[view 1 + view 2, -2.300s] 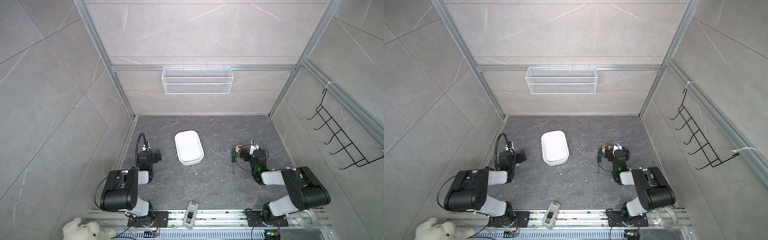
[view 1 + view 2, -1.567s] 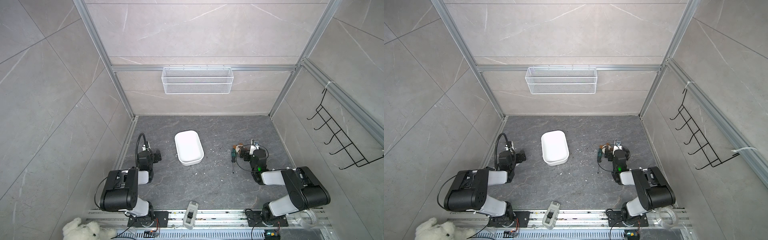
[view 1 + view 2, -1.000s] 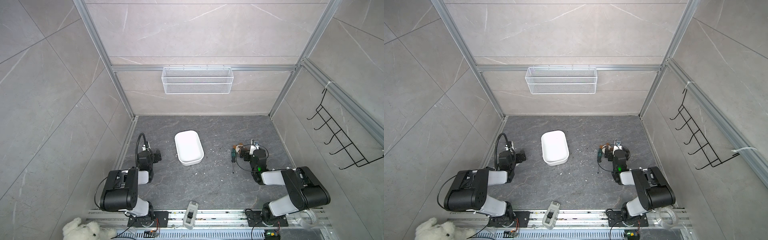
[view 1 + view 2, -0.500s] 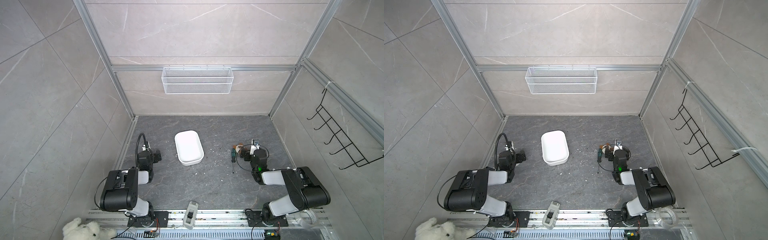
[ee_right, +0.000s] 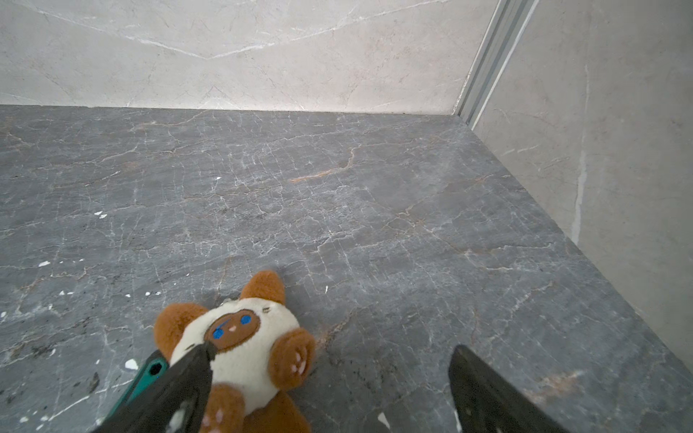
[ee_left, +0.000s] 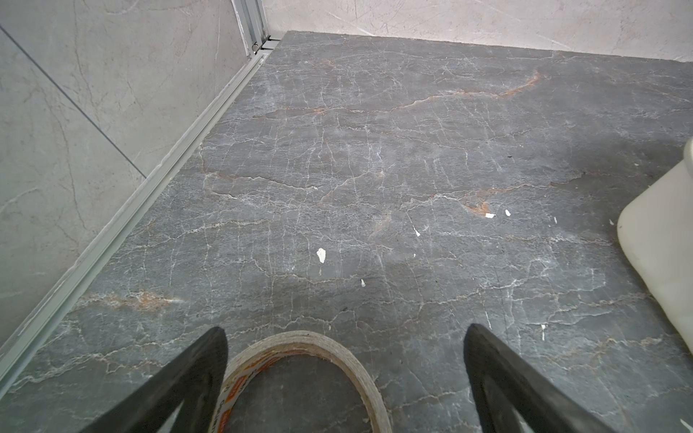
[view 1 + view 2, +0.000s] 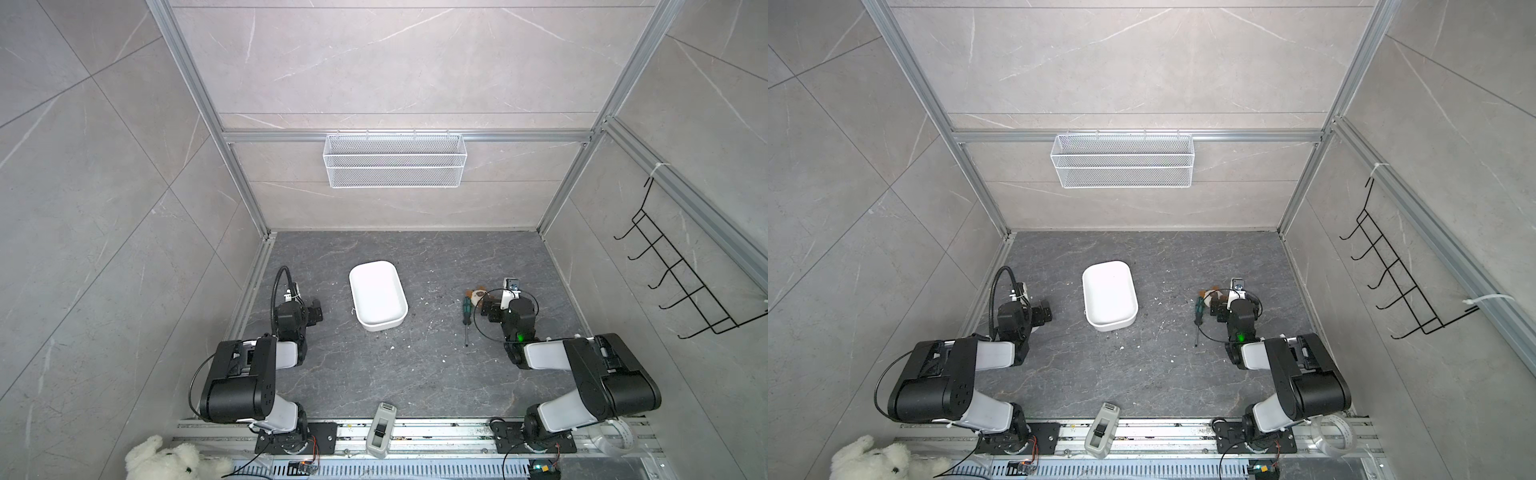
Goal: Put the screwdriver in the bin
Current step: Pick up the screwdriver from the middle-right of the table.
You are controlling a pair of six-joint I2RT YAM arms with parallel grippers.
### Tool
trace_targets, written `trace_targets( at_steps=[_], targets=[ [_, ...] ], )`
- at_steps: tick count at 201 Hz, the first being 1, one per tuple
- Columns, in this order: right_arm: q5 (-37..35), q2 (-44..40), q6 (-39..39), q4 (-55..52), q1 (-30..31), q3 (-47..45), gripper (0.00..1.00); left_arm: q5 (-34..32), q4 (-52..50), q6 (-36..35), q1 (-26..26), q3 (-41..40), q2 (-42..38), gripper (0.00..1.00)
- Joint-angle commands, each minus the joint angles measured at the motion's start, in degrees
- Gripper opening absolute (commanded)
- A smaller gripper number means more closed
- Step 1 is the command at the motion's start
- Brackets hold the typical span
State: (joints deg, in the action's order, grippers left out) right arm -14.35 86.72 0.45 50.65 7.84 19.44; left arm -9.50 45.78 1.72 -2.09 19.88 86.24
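One screwdriver just beside right hand

Top views look down; wrist views skim floor.

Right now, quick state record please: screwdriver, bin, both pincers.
screwdriver: lying on the floor beside the right pincer, not held
bin: mid-floor, looks empty
left pincer: open, straddling the tape roll, not clamped
right pincer: open, at the plush toy, holding nothing
task: screwdriver not yet in the bin
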Motion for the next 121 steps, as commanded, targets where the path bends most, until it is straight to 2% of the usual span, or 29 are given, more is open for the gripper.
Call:
trace_targets(
  at_steps=[1,10,15,29,38,51,65,81,93,100,108,121],
  targets=[
    [-2.62,-5.21,0.17,-10.13,0.97,4.91,0.99,0.12,4.73,-1.94,1.21,-0.93,-2.87,1.0],
    [-4.59,-7.84,0.79,-21.75,1.31,10.32,0.99,-1.69,0.72,-3.25,3.01,-0.96,-7.96,1.0],
    [-5.27,-8.86,1.46,-26.56,1.3,13.29,0.99,-4.78,-4.87,-2.93,4.6,-0.13,-11.6,1.0],
    [-2.11,-13.0,1.3,-31.1,1.48,18.24,0.99,-13.34,-24.27,1.98,7.44,5.69,-19.9,1.0],
    [0.77,-16.11,1.54,-32.45,1.55,20.54,0.99,-15.38,-35.39,7.57,7.93,9.39,-23.54,1.0],
    [3.62,-19.26,2.75,-36.15,1.55,24.42,0.99,-13.34,-48.6,14.9,7.96,13.97,-28.1,1.0],
    [4.16,-19.76,7.1,-44.03,1.57,30.79,0.99,-5.53,-59.16,20.64,7.97,17.33,-31.78,1.0],
    [-3.76,-15.34,23.82,-62.75,1.57,40.9,0.99,4.75,-62.94,22.01,7.98,16.88,-34.91,1.0],
    [-8.37,-9.45,33.34,-78.77,1.27,48.3,1.0,8.24,-63.65,23.17,8.05,14.42,-37.03,1.0],
    [-5.94,-5.92,35.69,-85.09,0.09,51.82,1.0,9.05,-63.7,23.35,8.06,12.63,-38.07,1.0],
    [0.83,-3.03,36.19,-89.02,-2.04,54.98,1.0,9.45,-64.01,23.11,8.04,10.83,-39.17,1.0],
    [6.55,-2.98,37.0,-87.08,-3.24,53.77,1.0,10.23,-64.31,24.23,7.98,9.47,-39.98,1.0]
  ],
)
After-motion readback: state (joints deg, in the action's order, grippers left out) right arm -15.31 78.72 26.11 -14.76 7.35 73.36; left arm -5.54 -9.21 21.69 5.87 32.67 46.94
